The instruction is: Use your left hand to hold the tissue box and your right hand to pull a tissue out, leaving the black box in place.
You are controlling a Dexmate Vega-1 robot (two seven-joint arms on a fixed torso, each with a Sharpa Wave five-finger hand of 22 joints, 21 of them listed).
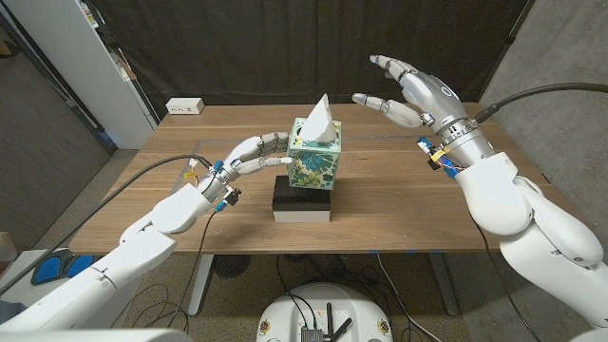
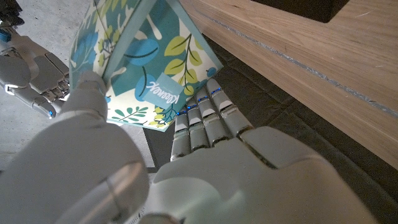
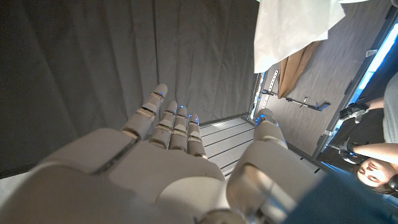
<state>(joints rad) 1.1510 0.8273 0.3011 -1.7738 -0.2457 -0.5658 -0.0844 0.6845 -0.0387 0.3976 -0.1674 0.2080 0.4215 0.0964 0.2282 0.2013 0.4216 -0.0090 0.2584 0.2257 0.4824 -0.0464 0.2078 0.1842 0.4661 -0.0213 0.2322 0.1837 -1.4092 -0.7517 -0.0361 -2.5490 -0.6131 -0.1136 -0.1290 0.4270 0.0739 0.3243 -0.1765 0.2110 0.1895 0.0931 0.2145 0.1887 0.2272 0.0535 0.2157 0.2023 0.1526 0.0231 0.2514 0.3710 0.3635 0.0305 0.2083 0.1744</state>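
Premises present as a robotics lab or test bay. Evidence: black curtain (image 1: 285, 47) hung behind a wooden counter (image 1: 399, 204), bare concrete wall (image 1: 560, 57), white cabinet (image 1: 85, 66), cables (image 1: 161, 309) loose on carpeted floor.

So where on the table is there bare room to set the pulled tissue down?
Bare wood lies right of the tissue box, below the raised right hand, and at the far left near the white power strip. The left hand crowds the box's left side.

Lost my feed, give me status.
Left hand grips tissue box. Right hand open, raised. Tissue still in. Nothing blocking.
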